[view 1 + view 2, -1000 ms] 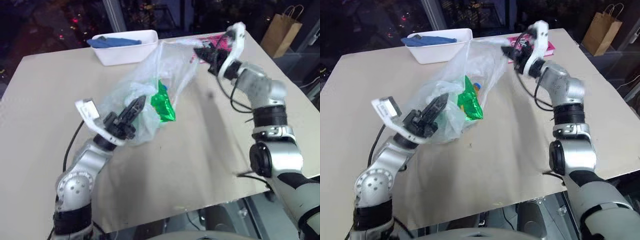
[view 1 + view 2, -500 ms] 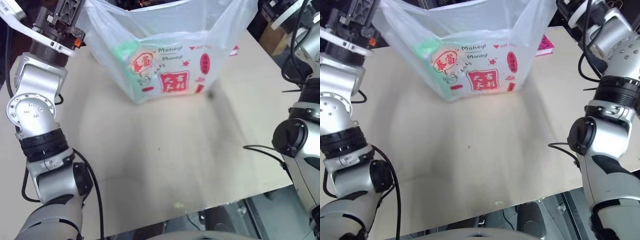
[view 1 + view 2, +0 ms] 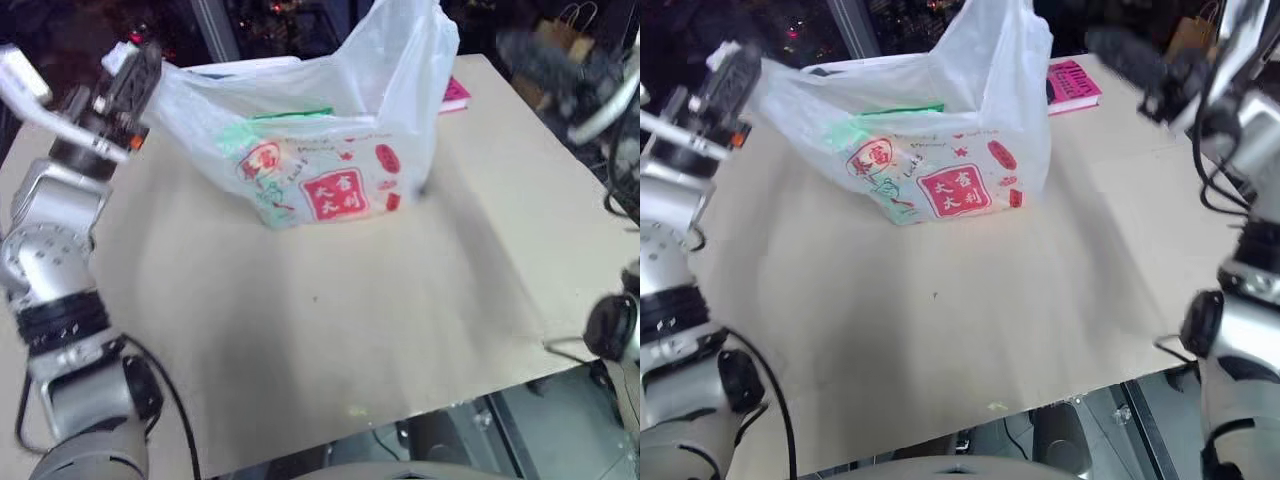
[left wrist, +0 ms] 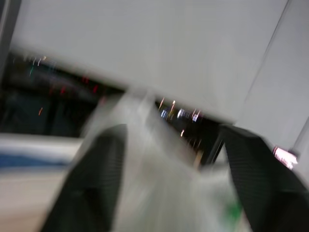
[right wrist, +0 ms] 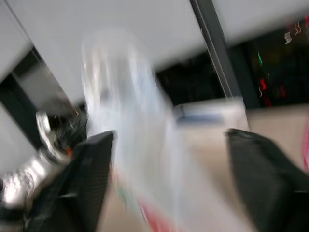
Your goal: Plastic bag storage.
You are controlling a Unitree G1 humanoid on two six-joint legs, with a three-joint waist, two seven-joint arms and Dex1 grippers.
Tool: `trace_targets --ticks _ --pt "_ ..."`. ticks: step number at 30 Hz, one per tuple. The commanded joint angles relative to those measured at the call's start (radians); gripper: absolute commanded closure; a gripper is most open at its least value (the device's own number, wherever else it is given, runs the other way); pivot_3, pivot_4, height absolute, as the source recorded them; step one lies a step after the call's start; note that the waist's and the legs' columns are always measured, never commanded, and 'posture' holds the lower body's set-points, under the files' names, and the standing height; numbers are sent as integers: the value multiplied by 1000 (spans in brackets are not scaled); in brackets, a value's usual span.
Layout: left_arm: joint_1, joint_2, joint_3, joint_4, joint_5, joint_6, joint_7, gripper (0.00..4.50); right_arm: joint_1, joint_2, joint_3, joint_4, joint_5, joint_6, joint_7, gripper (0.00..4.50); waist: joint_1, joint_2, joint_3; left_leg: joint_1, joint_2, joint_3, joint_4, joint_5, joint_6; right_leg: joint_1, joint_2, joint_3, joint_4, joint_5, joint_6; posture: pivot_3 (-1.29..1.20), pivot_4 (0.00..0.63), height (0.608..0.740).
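Translucent white plastic bag (image 3: 330, 150) stands open, crinkled, red-and-green print facing forward.

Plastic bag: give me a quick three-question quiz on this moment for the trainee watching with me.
1. True or false: the plastic bag lies flat and empty on the table.
2. What lies on the table behind the bag, toward the robot's right? A) pink book B) blue mug C) roll of tape
3. Fill in: in the wrist views, the fingers of the left end effector and the right end effector stand ___.

Key:
1. False. It bulges upward with one handle raised, and something green shows inside.
2. A.
3. Open, with bag film ahead of each.
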State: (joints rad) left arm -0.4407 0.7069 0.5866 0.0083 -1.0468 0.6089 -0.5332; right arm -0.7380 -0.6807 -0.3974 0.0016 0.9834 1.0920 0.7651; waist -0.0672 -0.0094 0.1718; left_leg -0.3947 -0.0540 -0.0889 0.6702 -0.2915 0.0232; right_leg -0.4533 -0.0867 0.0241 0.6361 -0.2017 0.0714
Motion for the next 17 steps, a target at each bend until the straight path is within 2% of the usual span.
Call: trace_targets --ticks 1,4,5,7,8,12,15,17 --pt "221 12 91 -180 -74 90 -37 31 186 -49 9 -158 -28 -16 14 0 1 0 0 0 0 0 0 0 0 -1 0 1 1 0 0 0 150 740" --pt "486 -12 115 -346 -98 134 -84 31 376 -30 35 -243 -113 -126 5 0 9 0 0 1 1 3 3 0 0 -1 0 3 2 0 0 0 150 740" --pt "607 -38 87 -421 -48 127 -81 31 473 4 51 -275 -159 -211 20 0 16 -1 0 3 1 4 4 0 0 0 0 4 2 0 0 0 150 740" --pt "755 -79 35 -539 45 91 -52 31 610 48 78 -310 -239 -366 60 0 32 -1 -1 9 2 5 4 -1 1 6 0 5 3 0 0 0 150 740" --pt "795 -107 13 -584 92 59 -25 31 656 63 86 -309 -272 -442 90 0 36 -1 -1 16 2 6 2 -3 4 12 0 6 3 0 0 0 150 740" --pt "892 -158 -56 -650 219 -24 -26 31 764 26 143 -237 -441 -660 158 0 59 0 0 18 2 5 8 -2 4 19 2 4 2 1 0 0 150 740" --pt "909 -190 -96 -622 335 -117 -20 31 809 16 144 -190 -478 -760 208 0 59 -1 -1 34 4 5 11 -3 4 39 3 1 -1 -3 1 0 150 740" --pt "914 -216 -116 -621 377 -154 -12 31 807 17 139 -159 -484 -806 229 0 56 -1 0 38 7 4 11 -3 4 43 5 1 -3 -4 2 0 150 740"
